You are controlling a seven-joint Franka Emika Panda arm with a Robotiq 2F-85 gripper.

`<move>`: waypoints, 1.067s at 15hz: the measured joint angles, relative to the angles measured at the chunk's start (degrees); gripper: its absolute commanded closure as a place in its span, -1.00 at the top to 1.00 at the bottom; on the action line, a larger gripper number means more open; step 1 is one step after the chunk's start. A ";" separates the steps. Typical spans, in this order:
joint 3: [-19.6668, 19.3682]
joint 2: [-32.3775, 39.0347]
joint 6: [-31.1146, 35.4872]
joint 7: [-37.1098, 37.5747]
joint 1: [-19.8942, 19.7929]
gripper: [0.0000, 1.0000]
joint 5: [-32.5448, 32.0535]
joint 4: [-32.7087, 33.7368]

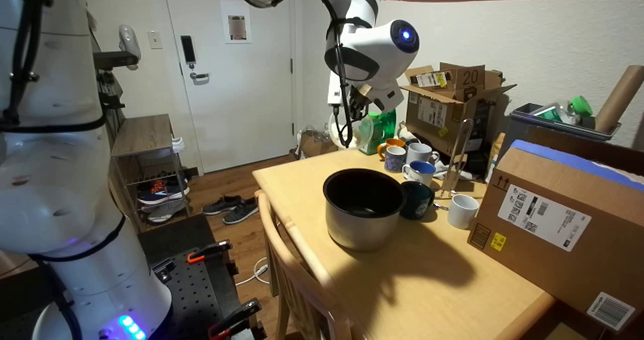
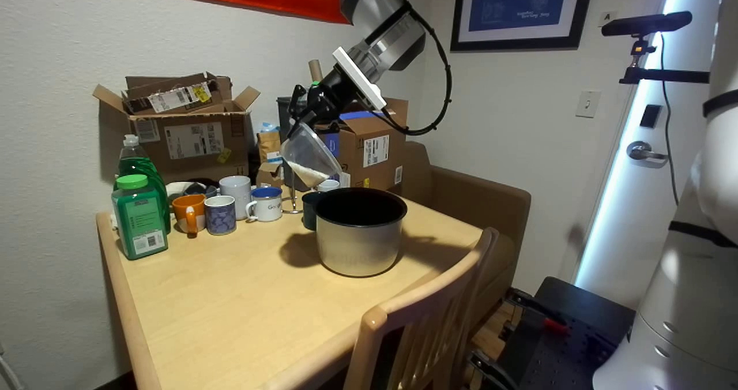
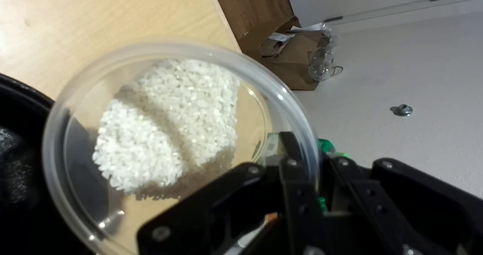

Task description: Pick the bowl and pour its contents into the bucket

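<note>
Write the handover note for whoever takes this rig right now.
Jaws: shut on the rim of the clear bowl, holding it tilted in the air.
Things: white grains lie in the bowl; the bucket stands upright on the table.
Done: bowl picked up and tilted, low edge toward the bucket.
Left: pour the grains in; probably bring the bowl further over the bucket, then tip it more. Whether any grains are in the bucket, I can't tell.

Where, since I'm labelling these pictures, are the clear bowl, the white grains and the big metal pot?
Clear bowl point(image 2: 310, 150): in an exterior view, on its see-through wall.
White grains point(image 3: 174, 123): in the wrist view, on their visible middle.
Big metal pot point(image 2: 358, 244): in an exterior view, on its silvery outer side.
</note>
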 measured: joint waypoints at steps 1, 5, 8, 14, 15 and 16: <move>0.00 0.07 0.00 0.00 0.00 -0.93 -0.07 0.00; 0.03 1.48 -1.48 0.01 0.09 -0.95 -0.05 0.15; -0.02 2.49 -1.91 0.01 -0.11 -0.95 0.03 0.20; -0.64 2.61 -5.62 -1.07 -1.95 -0.95 4.49 0.48; -0.98 2.60 -6.55 -1.58 -2.28 -0.96 5.40 0.52; -1.39 2.60 -7.62 -2.01 -2.63 -0.96 6.18 0.56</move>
